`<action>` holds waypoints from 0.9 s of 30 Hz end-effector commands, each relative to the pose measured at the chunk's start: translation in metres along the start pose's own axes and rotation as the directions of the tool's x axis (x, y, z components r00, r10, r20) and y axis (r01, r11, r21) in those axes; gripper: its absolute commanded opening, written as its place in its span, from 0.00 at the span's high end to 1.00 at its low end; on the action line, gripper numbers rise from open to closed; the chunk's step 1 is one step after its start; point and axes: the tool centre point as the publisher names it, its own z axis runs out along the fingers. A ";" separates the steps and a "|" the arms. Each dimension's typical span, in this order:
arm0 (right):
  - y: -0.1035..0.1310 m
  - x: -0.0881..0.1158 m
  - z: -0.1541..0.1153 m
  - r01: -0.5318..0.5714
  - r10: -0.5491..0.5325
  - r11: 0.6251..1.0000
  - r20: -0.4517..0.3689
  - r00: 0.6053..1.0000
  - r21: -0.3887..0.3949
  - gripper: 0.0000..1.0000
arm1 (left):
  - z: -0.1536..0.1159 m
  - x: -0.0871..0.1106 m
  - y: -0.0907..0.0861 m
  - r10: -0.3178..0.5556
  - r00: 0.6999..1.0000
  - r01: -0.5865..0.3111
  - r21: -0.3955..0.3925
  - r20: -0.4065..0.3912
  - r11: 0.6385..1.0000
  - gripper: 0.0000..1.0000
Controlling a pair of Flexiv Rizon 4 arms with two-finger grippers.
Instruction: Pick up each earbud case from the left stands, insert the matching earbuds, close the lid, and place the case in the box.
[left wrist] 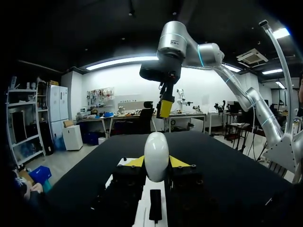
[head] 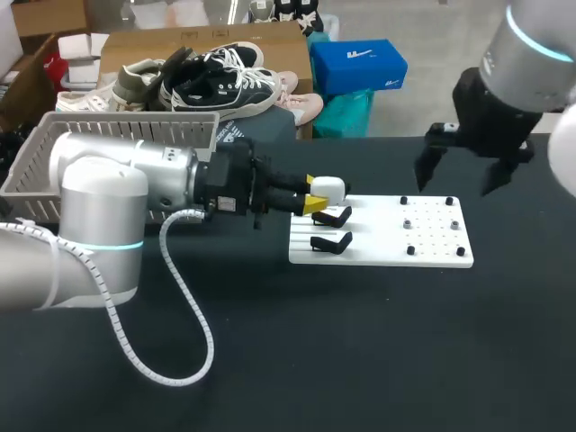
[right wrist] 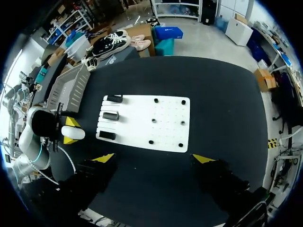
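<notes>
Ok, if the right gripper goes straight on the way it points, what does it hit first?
Probably the white board, else the black table by its edge; nothing else shows below the right gripper.

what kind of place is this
Probably a robot lab's test bench: a black table, a white board with black stands, the left gripper shut on a white case, the right gripper open over the board.

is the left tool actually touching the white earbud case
Touching. The left wrist view shows the white earbud case wedged between the two yellow tips of the left tool, one tip pressed against each side.
</notes>
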 end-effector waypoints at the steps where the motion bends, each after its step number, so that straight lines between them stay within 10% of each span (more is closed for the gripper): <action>1: -0.008 0.008 -0.003 0.001 0.002 0.999 0.066 0.998 -0.041 0.00 | -0.021 -0.016 -0.019 -0.014 1.000 0.012 -0.077 -0.024 0.997 1.00; 17: -0.008 0.008 -0.003 0.001 0.002 0.999 0.066 0.998 -0.041 0.00 | -0.118 -0.002 0.005 -0.164 0.968 0.065 -0.442 -0.190 0.895 1.00; 27: -0.008 0.008 -0.003 0.001 0.002 0.999 0.066 0.998 -0.041 0.00 | -0.178 0.021 0.037 -0.288 0.945 0.107 -0.684 -0.156 0.722 1.00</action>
